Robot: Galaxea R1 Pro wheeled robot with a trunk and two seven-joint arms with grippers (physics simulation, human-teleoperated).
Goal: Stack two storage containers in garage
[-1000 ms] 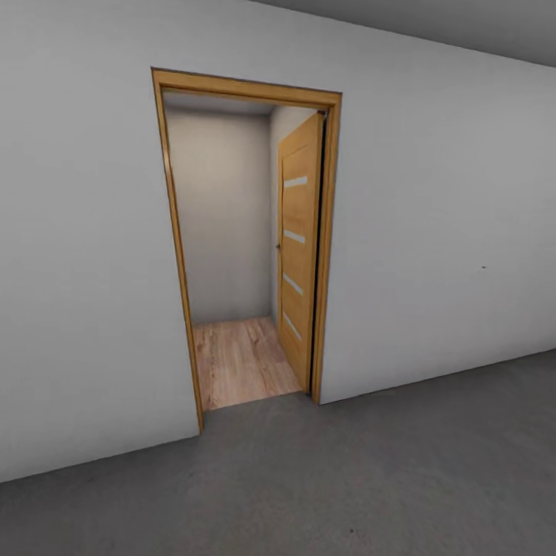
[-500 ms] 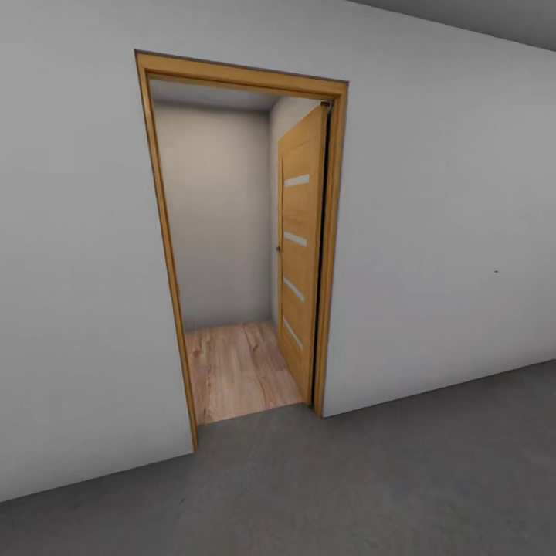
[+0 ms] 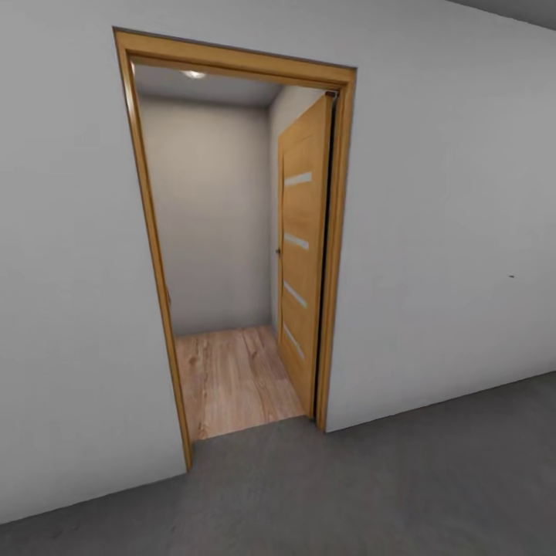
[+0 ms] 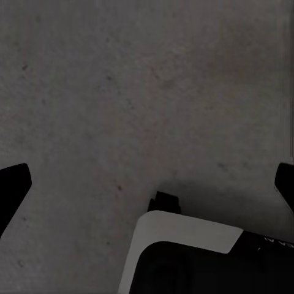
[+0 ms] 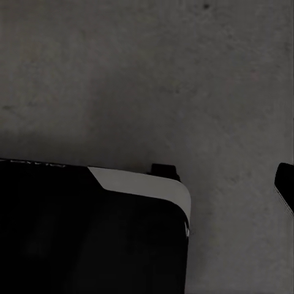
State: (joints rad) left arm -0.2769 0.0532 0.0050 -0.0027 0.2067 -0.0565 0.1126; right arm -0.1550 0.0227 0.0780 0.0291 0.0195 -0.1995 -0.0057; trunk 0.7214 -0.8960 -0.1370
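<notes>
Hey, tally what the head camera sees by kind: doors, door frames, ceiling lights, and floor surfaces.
Doors: 1, the open wooden door
Door frames: 1, the wooden door frame
Ceiling lights: 1, the ceiling light
Floor surfaces: 2, grey concrete floor and wood-plank floor
Total: 5

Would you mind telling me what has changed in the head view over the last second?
The camera has advanced toward the doorway: its wooden frame now looms larger and reaches higher, and a ceiling light inside has come into sight. That is the robot's own motion, not the things moving. The door stays swung open, with wood-plank flooring beyond and the grey floor in front.
</notes>
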